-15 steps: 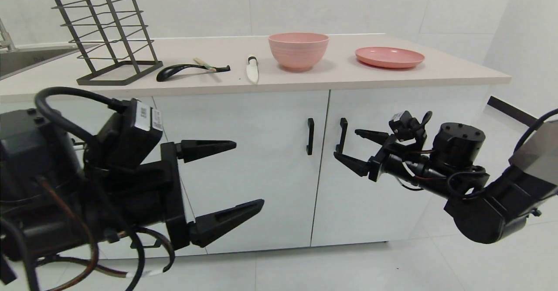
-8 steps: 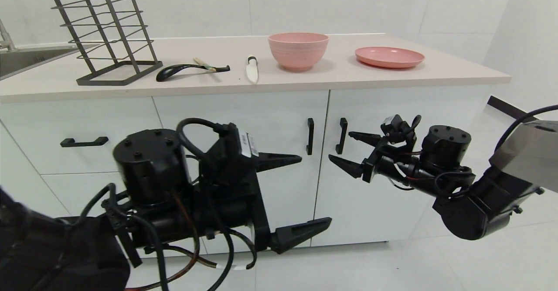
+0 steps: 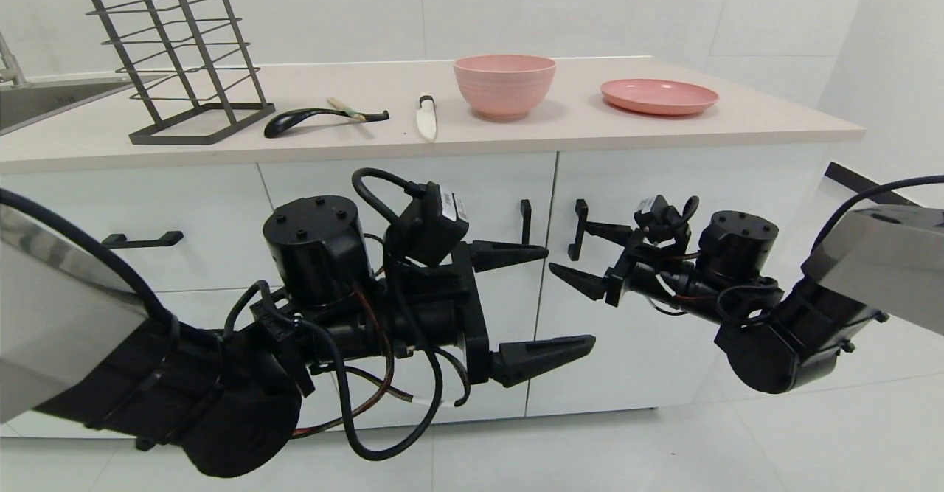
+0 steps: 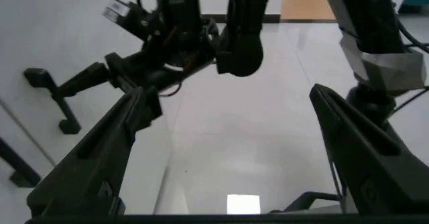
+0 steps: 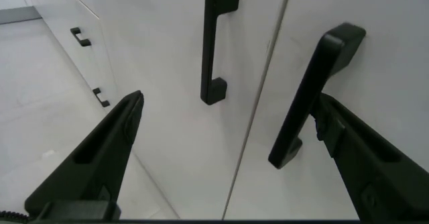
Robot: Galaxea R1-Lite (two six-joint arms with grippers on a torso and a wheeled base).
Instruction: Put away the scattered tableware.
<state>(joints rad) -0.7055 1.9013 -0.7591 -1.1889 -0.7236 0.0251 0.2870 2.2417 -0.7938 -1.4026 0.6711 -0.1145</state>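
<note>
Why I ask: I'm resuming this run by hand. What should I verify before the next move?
1. Right gripper open: ok.
2. Right door handle lined up between its fingers: ok, though near one finger.
3. Left gripper open and empty: ok.
4. Left gripper clear of the door's swing: cannot tell; it hangs before the door seam.
5. Bowl, plate, spoon and knife resting on the countertop: ok.

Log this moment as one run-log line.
left tool open, empty | right tool open, near right door handle | bowl, plate, spoon, knife on counter
</note>
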